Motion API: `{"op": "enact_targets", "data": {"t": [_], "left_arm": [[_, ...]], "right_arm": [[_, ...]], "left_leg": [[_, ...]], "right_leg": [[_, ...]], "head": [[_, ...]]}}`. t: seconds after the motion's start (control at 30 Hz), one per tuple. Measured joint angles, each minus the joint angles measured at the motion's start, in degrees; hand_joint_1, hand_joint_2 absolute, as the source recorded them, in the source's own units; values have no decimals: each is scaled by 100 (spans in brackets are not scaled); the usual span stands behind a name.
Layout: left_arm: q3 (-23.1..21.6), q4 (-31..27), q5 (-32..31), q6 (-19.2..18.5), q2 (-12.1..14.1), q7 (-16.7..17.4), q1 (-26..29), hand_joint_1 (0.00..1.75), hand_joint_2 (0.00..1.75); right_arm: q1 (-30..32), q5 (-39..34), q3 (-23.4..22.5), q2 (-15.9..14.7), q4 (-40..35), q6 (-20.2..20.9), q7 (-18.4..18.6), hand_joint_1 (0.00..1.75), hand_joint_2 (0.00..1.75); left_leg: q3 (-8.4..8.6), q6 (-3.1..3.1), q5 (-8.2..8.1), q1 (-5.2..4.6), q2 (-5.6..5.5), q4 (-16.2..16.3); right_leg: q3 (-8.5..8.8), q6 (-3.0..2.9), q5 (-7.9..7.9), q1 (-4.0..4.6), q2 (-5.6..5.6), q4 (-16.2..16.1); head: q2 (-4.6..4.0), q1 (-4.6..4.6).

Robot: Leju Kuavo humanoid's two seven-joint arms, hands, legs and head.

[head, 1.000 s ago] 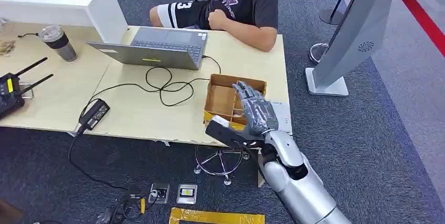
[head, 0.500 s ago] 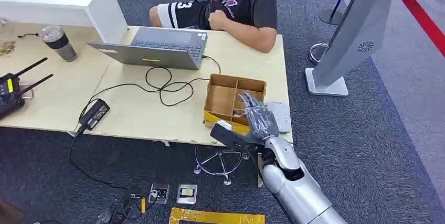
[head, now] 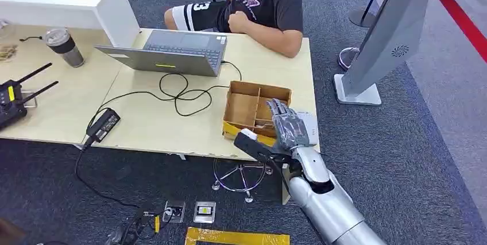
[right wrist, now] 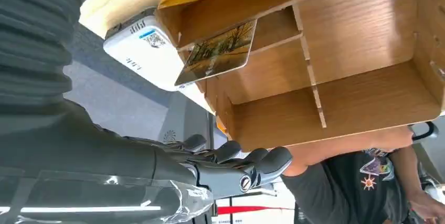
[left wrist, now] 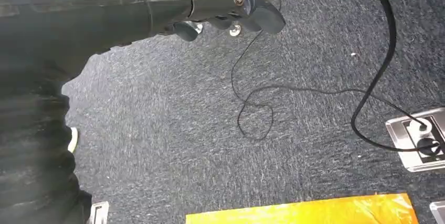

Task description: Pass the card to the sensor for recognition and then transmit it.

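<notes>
**One card in the divided box, right hand poised above it**

One picture-printed card (right wrist: 218,52) leans tilted in a compartment of the brown cardboard divider box (head: 247,107), at the side nearest the white sensor unit (right wrist: 144,51). The sensor carries a QR code and a blue label; its small print is unreadable. The number 3 shows on the striped shorts of the seated person (head: 252,4). The right hand (head: 289,130) hovers over the box's near right corner, silver forearm rising from below, fingers (right wrist: 252,166) loosely extended and holding nothing. The left hand (left wrist: 225,11) hangs over the dark carpet, fingers extended and holding nothing. A grey laptop (head: 172,53), black cable (head: 184,93) and power adapter (head: 103,124) lie on the pale wooden table (head: 155,130); a grey kiosk stand (head: 385,38) rises beside it.
</notes>
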Motion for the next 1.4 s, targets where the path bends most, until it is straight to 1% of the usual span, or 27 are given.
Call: {"op": "enact_targets", "data": {"t": [0.4,0.47,0.5,0.57,0.6,0.7,0.77,0.8,1.03,1.13,1.27,1.37,1.4], "left_arm": [[-2,0,-28,-7,-7,0,-20,0,175],[-4,0,-28,-5,-9,0,-22,0,175],[-4,0,-28,-5,-9,0,-22,0,175],[-4,0,-28,-2,-9,0,-22,0,175],[-4,0,-26,-2,-11,0,-22,0,175],[-4,0,-26,0,-11,0,-23,0,175],[-4,0,-24,0,-11,0,-23,0,175],[-4,0,-24,2,-11,0,-23,0,175],[-2,0,-22,2,-15,0,-31,0,175],[-2,0,-22,2,-22,0,-38,0,175],[-2,-2,-24,0,-28,0,-44,0,175],[-2,-2,-24,0,-28,0,-48,0,175],[-2,-2,-24,0,-28,0,-48,0,175]], "right_arm": [[-170,107,0,24,186,2,7,2,175],[-192,109,-2,44,214,4,0,5,175],[-199,111,-2,50,225,6,-2,10,175],[-210,129,-2,63,249,7,-15,12,175],[-215,149,-2,74,260,7,-26,16,175],[-230,188,-2,98,271,7,-50,16,175],[-254,197,-2,105,291,7,-55,21,175],[-267,203,-2,114,304,7,-55,28,175],[-301,208,-2,146,370,15,-66,30,175],[-314,210,-2,149,409,35,-68,37,175],[-321,210,-2,155,468,44,-70,37,175],[-331,212,-2,162,509,46,-70,45,175],[-335,214,-2,164,527,50,-70,52,175]], "left_leg": [[0,0,0,0,0,0],[0,0,0,0,0,0],[0,0,0,0,0,0],[0,0,0,0,0,0],[0,0,0,0,0,0],[0,0,0,0,0,0],[-1,0,0,0,0,0],[-1,0,0,0,1,0],[-1,0,0,0,0,0],[-1,0,0,0,0,0],[-1,0,0,0,1,0],[-1,0,0,0,0,0],[-1,0,0,0,0,0]], "right_leg": [[0,0,0,0,1,0],[0,0,0,0,0,0],[0,0,0,0,1,0],[0,0,0,0,1,0],[0,0,0,0,1,0],[0,0,0,0,1,0],[0,0,0,0,1,0],[0,0,0,0,1,0],[0,0,0,0,1,0],[0,0,0,0,1,0],[0,0,0,0,1,0],[0,0,0,0,1,0],[0,0,0,0,1,0]], "head": [[0,2],[0,2],[-2,2],[0,2],[-2,0],[0,2],[-2,2],[0,2],[0,2],[-2,2],[-2,2],[-2,2],[-2,2]]}}
